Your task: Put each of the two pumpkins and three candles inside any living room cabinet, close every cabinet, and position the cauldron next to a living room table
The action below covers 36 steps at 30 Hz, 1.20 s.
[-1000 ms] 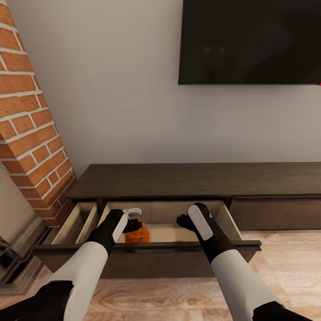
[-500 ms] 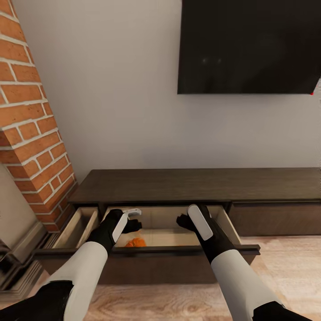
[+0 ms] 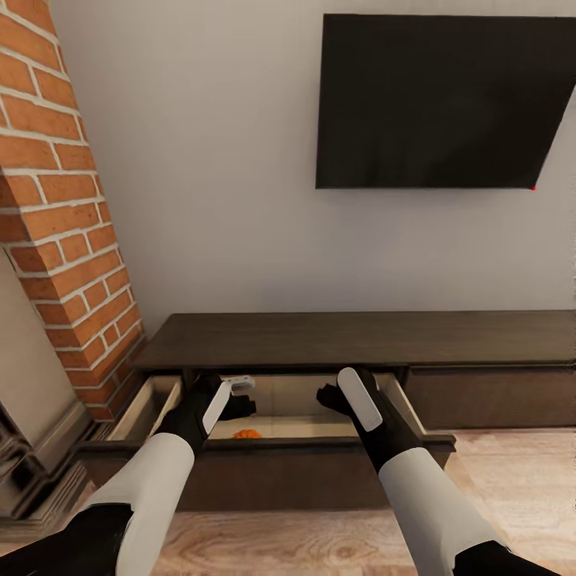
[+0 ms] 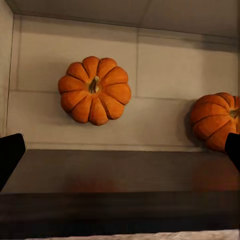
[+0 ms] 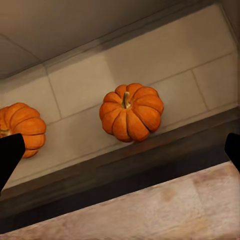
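The long dark brown cabinet (image 3: 352,340) stands against the wall with its middle drawer (image 3: 304,450) pulled out. Two orange pumpkins lie on the drawer's pale floor. The left wrist view has one pumpkin (image 4: 94,90) in full and the other pumpkin (image 4: 216,121) partly cut off. In the right wrist view they are the centre pumpkin (image 5: 131,111) and the edge pumpkin (image 5: 22,127). From the head, just a sliver of pumpkin (image 3: 247,434) peeks over the drawer front. My left gripper (image 3: 240,396) and right gripper (image 3: 330,398) hover over the drawer, both open and holding nothing.
A smaller drawer (image 3: 144,404) at the cabinet's left end also stands open, close to the brick fireplace (image 3: 64,240). A black TV (image 3: 432,100) hangs on the wall above. Wooden floor (image 3: 496,464) runs in front of the cabinet.
The whole head view has shifted: TV and cabinet top sit lower in the picture, and less of the drawer's inside and pumpkin shows. Both arms keep their place in the picture.
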{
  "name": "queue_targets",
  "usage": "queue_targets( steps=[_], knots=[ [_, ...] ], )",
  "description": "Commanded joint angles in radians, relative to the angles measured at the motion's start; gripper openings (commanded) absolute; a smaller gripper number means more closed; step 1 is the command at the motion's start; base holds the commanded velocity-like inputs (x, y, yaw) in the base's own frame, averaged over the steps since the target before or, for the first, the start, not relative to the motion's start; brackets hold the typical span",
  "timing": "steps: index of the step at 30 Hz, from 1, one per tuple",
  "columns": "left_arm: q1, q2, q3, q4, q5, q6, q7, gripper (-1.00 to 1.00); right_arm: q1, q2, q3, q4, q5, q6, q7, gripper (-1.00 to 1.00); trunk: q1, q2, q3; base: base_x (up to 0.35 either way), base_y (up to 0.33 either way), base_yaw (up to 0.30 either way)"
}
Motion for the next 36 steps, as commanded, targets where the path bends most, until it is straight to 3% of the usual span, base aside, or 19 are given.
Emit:
queue_targets(
  steps=[1, 20, 29, 36],
  knots=[
    [0.000, 0.000, 0.000, -0.001, 0.000, 0.002, 0.000, 1.00, 0.000, 0.000, 0.000, -0.001, 0.000, 0.000, -0.001, 1.00, 0.000, 0.000, 0.004, -0.156, 0.023, 0.000],
    [0.000, 0.000, 0.002, -0.003, 0.000, 0.034, 0.000, 1.00, 0.000, 0.000, -0.003, -0.003, -0.001, 0.001, -0.005, 1.00, -0.009, 0.005, 0.077, -0.065, 0.002, 0.000],
    [0.000, 0.000, 0.002, -0.003, 0.000, 0.046, 0.000, 1.00, 0.000, 0.000, -0.003, 0.000, 0.000, 0.000, -0.003, 1.00, -0.043, 0.068, 0.106, -0.239, 0.053, 0.000],
    [0.000, 0.000, 0.002, -0.008, 0.000, 0.067, 0.000, 1.00, 0.000, 0.000, -0.003, -0.001, -0.002, 0.002, -0.008, 1.00, -0.070, 0.117, 0.128, -0.041, 0.011, 0.000]
  ],
)
